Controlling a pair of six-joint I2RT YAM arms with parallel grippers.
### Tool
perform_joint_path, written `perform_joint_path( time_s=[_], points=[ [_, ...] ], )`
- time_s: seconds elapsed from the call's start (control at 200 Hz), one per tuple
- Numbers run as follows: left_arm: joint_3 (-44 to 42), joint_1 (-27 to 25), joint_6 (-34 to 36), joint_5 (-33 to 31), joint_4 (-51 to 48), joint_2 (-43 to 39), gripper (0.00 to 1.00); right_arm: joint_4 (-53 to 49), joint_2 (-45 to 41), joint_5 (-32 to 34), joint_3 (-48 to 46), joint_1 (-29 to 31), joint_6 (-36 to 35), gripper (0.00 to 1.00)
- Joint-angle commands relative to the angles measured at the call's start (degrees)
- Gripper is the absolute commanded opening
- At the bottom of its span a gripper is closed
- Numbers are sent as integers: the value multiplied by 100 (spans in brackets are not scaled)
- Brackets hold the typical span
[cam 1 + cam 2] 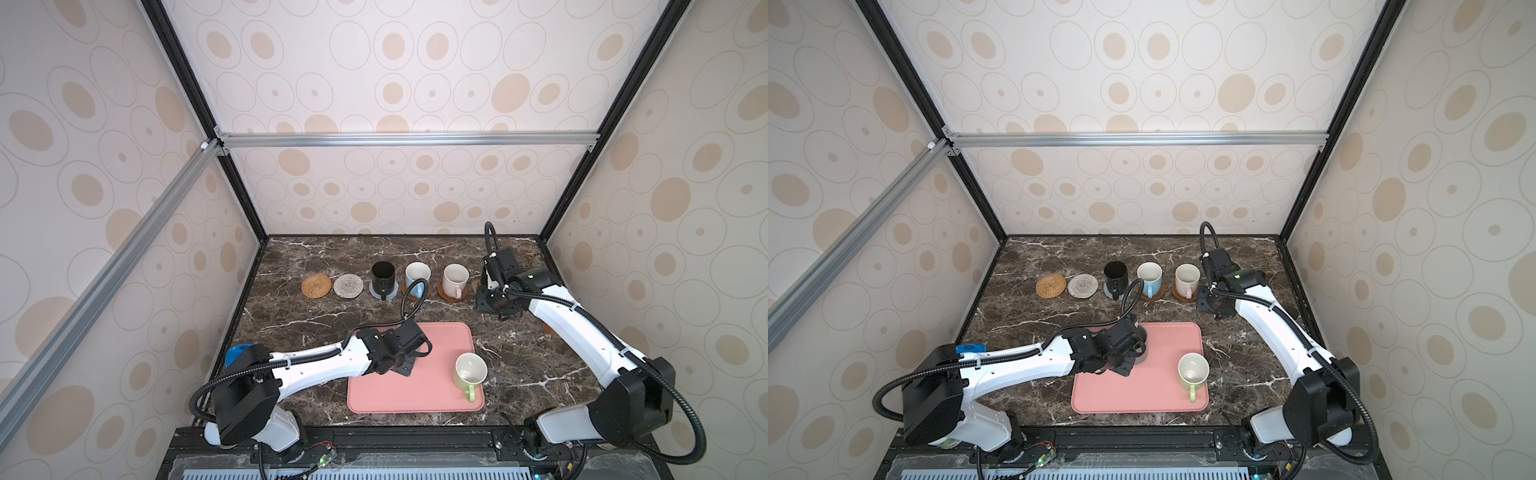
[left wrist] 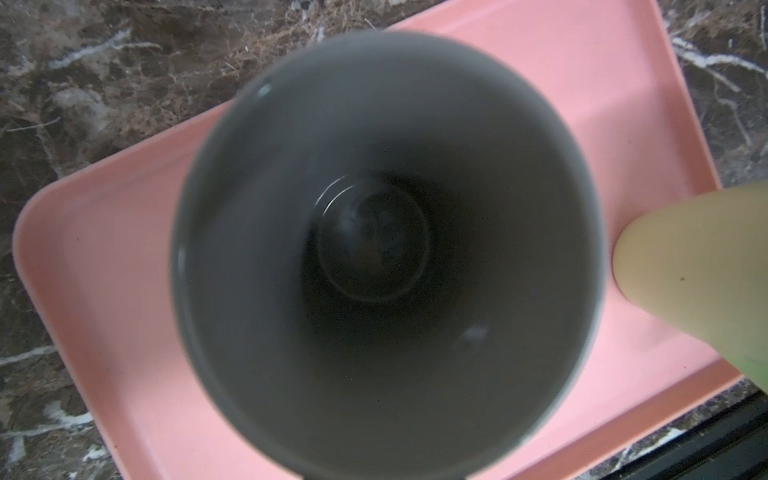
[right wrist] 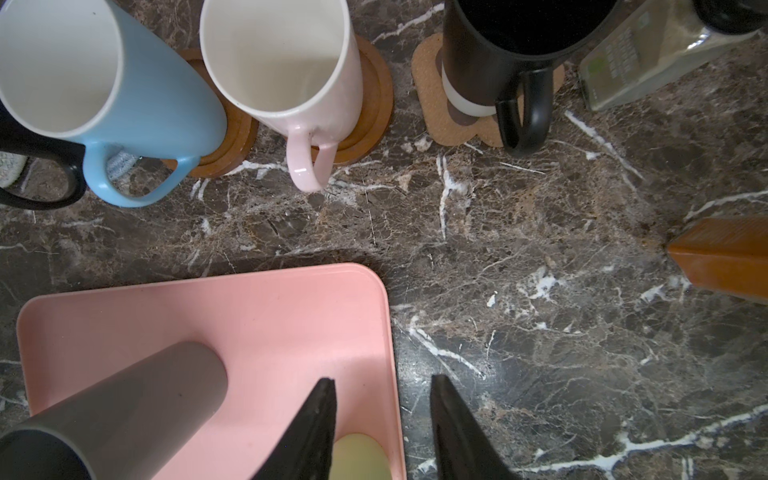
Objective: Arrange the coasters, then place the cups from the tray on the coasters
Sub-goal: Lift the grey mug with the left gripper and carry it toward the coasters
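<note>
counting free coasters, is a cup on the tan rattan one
No, the tan rattan coaster lies bare beside the cream woven coaster.

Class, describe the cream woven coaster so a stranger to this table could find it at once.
Find the row at the back of the marble table. Its two leftmost pieces carry no mug; the cream woven coaster is the pale one, between the tan rattan coaster and a black mug.

Soft, even light keeps both top views bright with only faint shadows, while the grey cup (image 2: pixel 386 249) fills the left wrist view blurred and dim inside, and the marble table (image 3: pixel 540 353) shows a pale sheen in the right wrist view
</note>
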Motion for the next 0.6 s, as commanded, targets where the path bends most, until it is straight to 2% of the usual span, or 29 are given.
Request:
perform_joint_path(
  time_s=[0.0,0.425,0.595],
  points=[
    [-21,94,-130,-367,15,-264,11,-125,-146,63,-70,-29,55,41],
    [-569,457,-520,-425,334,-1209,8,-92,-142,37,-87,-26,66,41],
    [-689,652,-491,-502,175,-1461,8,-99,-145,46,-87,-26,62,41]
  ],
)
